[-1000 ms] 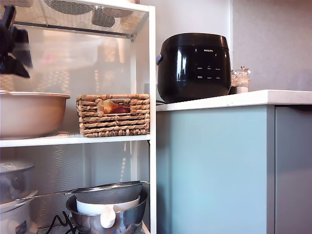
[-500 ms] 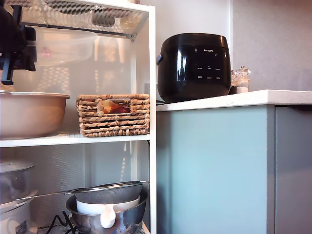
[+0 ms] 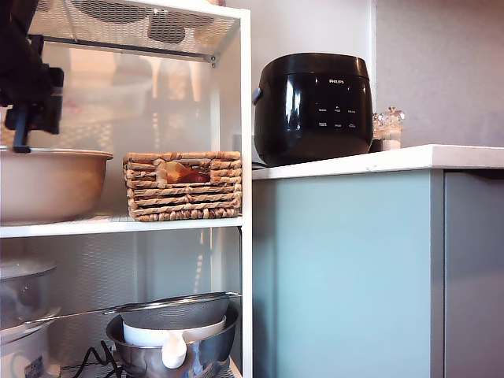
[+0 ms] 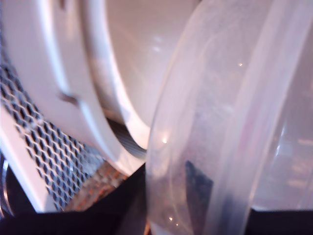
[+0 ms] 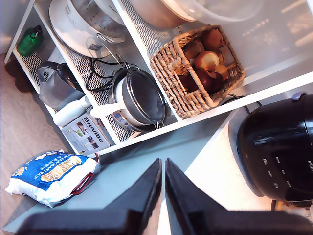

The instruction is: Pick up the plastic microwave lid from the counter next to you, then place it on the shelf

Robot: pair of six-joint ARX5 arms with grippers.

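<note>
- Our first pincer [image 3: 27, 110] sits at the upper left of the exterior view, above the beige bowl [image 3: 47, 185], inside the shelf [image 3: 246, 118].
- The plastic microwave lid [image 4: 220, 122] fills the first wrist view, pressed close to the camera. It seems to be carried by that pincer, yet the fingers are hidden, so we cannot tell whether they are clamped on its rim.
- In the exterior view the lid shows only as a faint frosted shape in the upper tier, between the mesh top and the bowl.
- Our second pincer [image 5: 163, 188] hangs over the tabletop [image 5: 215, 166] with its fingers together and nothing between them.
- We judge the step in hand to be setting the lid down. To do it well we should:
  - level the lid,
  - lower it slowly onto the bowl or the board,
  - keep its rim off the white upright,
  - let go only once it rests flat.
- The wicker basket [image 3: 183, 186] holds reddish round produce.
- On the lower board a steel bowl [image 3: 173, 350] carries a mesh sieve [image 3: 177, 309] and a white scoop.
- The black cooker [image 3: 313, 106] stands shut on the tabletop, and what is in it is unseen.
</note>
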